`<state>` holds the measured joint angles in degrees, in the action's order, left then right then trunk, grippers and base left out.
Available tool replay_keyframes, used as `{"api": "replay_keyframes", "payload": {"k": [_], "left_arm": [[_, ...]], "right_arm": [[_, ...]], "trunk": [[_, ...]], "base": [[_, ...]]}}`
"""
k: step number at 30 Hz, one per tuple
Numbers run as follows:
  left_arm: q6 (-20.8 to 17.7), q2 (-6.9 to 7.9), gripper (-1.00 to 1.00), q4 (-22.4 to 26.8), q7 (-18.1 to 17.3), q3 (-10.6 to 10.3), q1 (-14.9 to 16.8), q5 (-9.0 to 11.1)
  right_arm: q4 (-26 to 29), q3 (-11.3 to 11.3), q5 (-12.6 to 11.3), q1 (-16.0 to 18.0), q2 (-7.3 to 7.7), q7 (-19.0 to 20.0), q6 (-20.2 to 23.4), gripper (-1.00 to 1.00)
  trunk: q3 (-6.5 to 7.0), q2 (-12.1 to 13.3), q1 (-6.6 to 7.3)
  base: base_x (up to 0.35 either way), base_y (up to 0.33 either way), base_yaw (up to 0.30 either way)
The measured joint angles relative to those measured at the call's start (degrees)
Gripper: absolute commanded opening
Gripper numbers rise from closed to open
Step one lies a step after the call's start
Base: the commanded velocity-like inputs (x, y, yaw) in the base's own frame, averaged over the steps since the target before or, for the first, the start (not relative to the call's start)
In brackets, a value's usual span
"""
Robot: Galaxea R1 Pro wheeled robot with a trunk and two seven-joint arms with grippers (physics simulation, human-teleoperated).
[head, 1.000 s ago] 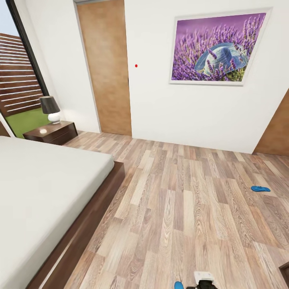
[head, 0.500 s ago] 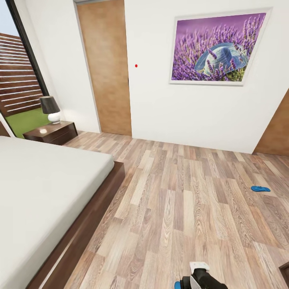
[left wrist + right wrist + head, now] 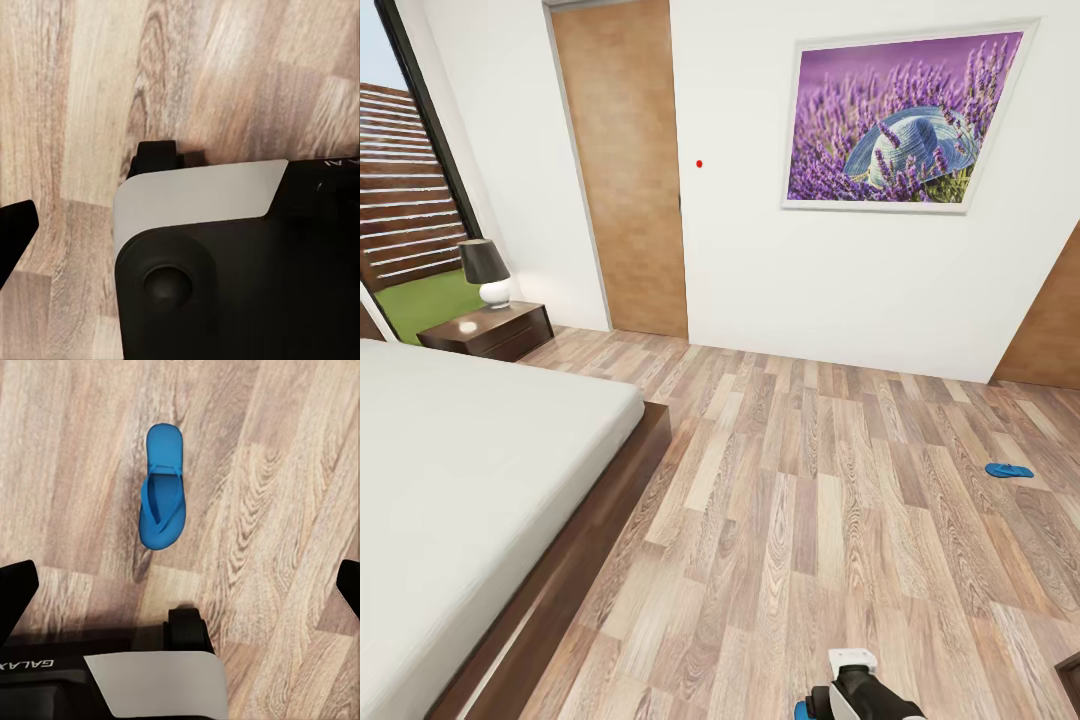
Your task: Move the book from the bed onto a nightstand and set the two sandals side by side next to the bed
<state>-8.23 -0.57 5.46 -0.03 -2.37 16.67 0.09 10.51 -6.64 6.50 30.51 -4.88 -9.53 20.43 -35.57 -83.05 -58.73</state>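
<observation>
The bed (image 3: 470, 480), with its off-white mattress and dark frame, fills the left of the head view. Past its far corner stands the nightstand (image 3: 495, 330). One blue sandal (image 3: 1008, 470) lies on the wood floor far right. A second blue sandal (image 3: 163, 499) lies flat on the floor ahead of my right gripper (image 3: 180, 585), which is open and holds nothing. Its edge (image 3: 803, 710) peeks out beside my arm (image 3: 860, 690) at the bottom of the head view. My left gripper (image 3: 180, 236) hangs over bare floor, one fingertip (image 3: 15, 236) spread wide. The book is out of view.
A lamp (image 3: 485, 270) stands on the nightstand. A wooden door (image 3: 625, 170) and a lavender picture (image 3: 905, 120) are on the far wall. Wide wood floor (image 3: 810, 500) lies between the bed and the far sandal. My own base (image 3: 240, 277) shows in both wrist views.
The arm at the bottom of the head view has risen further into the picture and now covers more of the near sandal. The room and the far sandal have not moved.
</observation>
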Motion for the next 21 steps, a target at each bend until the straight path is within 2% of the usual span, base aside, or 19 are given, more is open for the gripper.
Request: {"api": "replay_keyframes", "payload": {"k": [7, 15, 21], "left_arm": [[-1.70, -0.88, 1.00, 0.27, 0.15, 0.08, 2.66, 0.00], [-2.16, -1.43, 1.00, 1.86, 0.34, 0.17, 3.22, 0.14], [-2.34, -2.51, 1.00, 3.16, 0.69, 0.21, 3.33, 0.23]], "right_arm": [[0.20, 0.19, 1.03, 0.31, -0.51, -0.03, 0.14, 1.00], [0.41, 0.34, 1.29, 1.92, -0.62, 0.04, 0.31, 1.00], [0.44, 0.45, 1.33, 2.36, -0.70, 0.13, 0.38, 1.00]], "trunk": [[0.00, 0.00, 0.00], [0.00, 0.00, 0.00], [0.00, 0.00, 0.00]], "base": [[0.000, 0.000, 0.000], [0.000, 0.000, 0.000], [0.000, 0.000, 0.000]]}}
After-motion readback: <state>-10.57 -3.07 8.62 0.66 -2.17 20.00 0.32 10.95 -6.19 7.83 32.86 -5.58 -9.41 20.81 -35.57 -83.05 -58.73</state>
